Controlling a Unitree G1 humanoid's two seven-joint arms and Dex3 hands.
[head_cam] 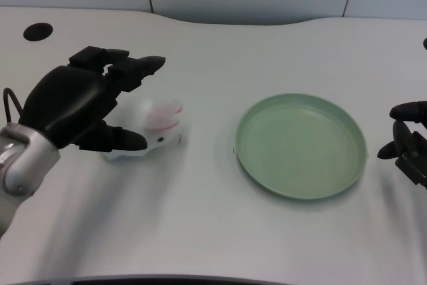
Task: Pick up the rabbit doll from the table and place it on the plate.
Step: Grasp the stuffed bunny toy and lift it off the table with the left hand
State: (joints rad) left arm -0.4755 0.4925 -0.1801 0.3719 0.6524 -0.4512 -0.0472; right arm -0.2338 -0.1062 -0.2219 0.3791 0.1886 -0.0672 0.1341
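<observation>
1. My left hand [83,101] is spread around the rabbit doll [155,129] on the desk [200,231]; nothing gripped yet.
2. Doll lies left of the green plate [301,145], apart.
3. Risk, I judge: soft rounded doll squirts out if my fingers close off-centre.

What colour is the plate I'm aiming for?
The plate is pale green, plain, no pattern; the head view shows it clearly.

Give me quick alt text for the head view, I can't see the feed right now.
The left robot hand reaches around a white rabbit doll with pink ears, lying on the white table; whether it grips it yet is unclear. An empty green plate sits to the doll's right.
</observation>
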